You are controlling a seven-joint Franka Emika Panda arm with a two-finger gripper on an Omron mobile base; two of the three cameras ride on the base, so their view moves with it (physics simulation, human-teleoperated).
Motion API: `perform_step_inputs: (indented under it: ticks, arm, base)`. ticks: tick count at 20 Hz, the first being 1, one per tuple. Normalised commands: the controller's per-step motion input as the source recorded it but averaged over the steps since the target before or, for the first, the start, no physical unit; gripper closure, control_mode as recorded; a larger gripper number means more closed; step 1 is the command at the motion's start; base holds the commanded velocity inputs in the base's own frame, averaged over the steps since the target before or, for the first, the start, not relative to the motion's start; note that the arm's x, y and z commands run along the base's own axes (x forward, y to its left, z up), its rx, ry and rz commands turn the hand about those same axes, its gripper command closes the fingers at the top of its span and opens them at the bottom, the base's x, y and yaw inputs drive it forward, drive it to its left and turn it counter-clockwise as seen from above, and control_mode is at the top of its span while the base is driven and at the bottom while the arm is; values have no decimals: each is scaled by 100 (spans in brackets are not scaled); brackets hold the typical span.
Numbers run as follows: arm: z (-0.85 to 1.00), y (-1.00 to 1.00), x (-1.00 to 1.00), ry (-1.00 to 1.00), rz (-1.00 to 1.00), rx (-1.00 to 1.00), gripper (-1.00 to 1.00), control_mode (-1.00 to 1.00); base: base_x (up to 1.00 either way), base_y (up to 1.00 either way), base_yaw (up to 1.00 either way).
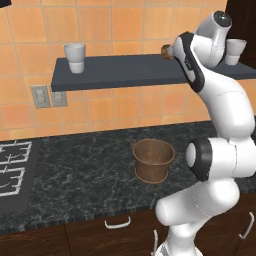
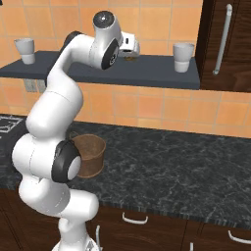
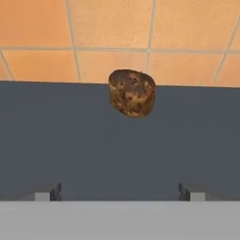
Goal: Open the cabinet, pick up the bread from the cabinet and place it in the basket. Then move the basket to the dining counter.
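Note:
The bread (image 3: 132,93) is a dark-brown rough lump sitting on a dark grey wall shelf (image 3: 93,140), close to the tiled wall. My gripper (image 3: 117,191) is open and points straight at it from a short way in front, with nothing between its fingers. From the base, the bread (image 1: 166,51) peeks out beside my raised hand (image 2: 128,44). On the black stone counter under the shelf stands the round brown basket (image 1: 152,167) (image 2: 95,157), upright. The cabinet (image 2: 230,44) with its long metal handle is at the right, door shut. The dining counter is out of view.
White cups stand on the shelf: one at the left end (image 1: 75,57) (image 2: 24,50), one at the right (image 1: 235,50) (image 2: 183,56). A stove top (image 1: 12,170) lies left on the counter. Wall outlets (image 1: 40,96) sit under the shelf.

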Motion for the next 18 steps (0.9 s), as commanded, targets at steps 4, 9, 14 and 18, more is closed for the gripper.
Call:
perform_step_inputs:
  ticks: [4, 9, 14, 18]
  arm:
    - [-3, 0, 61, 1, 3, 0, -100, -100]
    - [0, -2, 61, 7, 3, 0, -100, -100]
    - [0, -11, 40, 7, 2, 0, -100, -100]
    - [-4, -5, 31, 2, 1, 0, -100, -100]
  base:
    - [0, 0, 0]
    - [0, 0, 0]
    - [0, 0, 0]
    - [0, 0, 0]
